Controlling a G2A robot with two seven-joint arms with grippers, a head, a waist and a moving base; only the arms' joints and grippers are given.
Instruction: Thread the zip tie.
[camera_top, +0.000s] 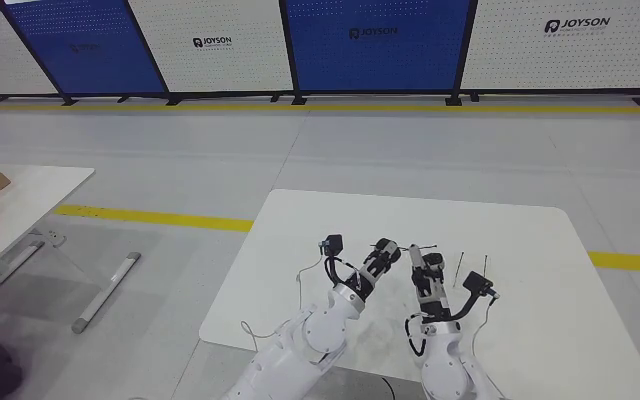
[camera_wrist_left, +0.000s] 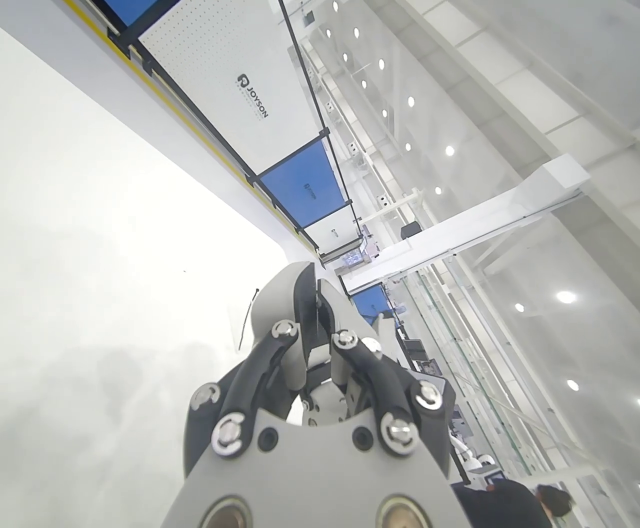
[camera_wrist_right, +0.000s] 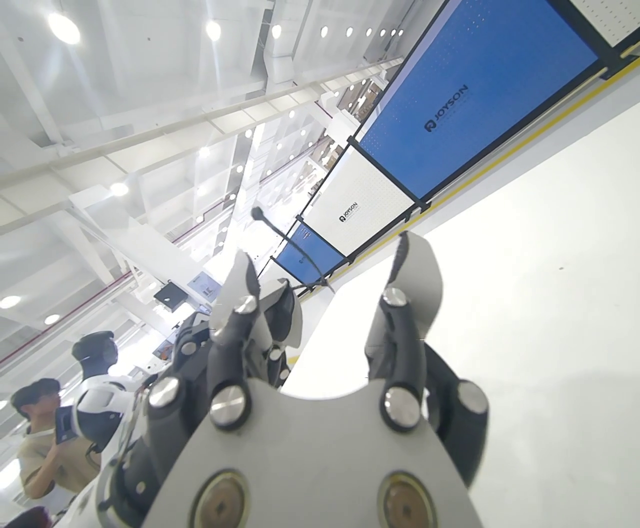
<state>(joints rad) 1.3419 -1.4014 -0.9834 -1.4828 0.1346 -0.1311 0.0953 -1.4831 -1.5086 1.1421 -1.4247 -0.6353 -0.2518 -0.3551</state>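
From the top view, the two arms meet over the white table (camera_top: 520, 320), the left gripper (camera_top: 385, 252) and right gripper (camera_top: 425, 266) just beside each other, tips nearly facing. Two spare ties (camera_top: 459, 266) lie flat on the far side of the right gripper from its partner. At this range the held tie shows as a thin dark line running from the left gripper's tips toward the right gripper. In the left wrist view, the left gripper (camera_wrist_left: 316, 280) is pinched together on the zip tie (camera_wrist_left: 317, 305), which cannot be seen in the seam between the pads. A loose tie (camera_wrist_left: 247, 320) rests on the table just off one side of that gripper. In the right wrist view, the right gripper (camera_wrist_right: 330, 272) is spread wide with nothing in it. Just ahead of it and off to one side, the left gripper (camera_wrist_right: 280, 310) holds the zip tie (camera_wrist_right: 287, 235). A short end of it sticks out of those closed tips, and a second tie, threaded through its head, rises from there in a gentle curve and points up and away from the table, with its own square head at the free end, beyond the right gripper's fingertips. I take it the second tie is already threaded through the held tie's head, and the empty gripper has let go of it.
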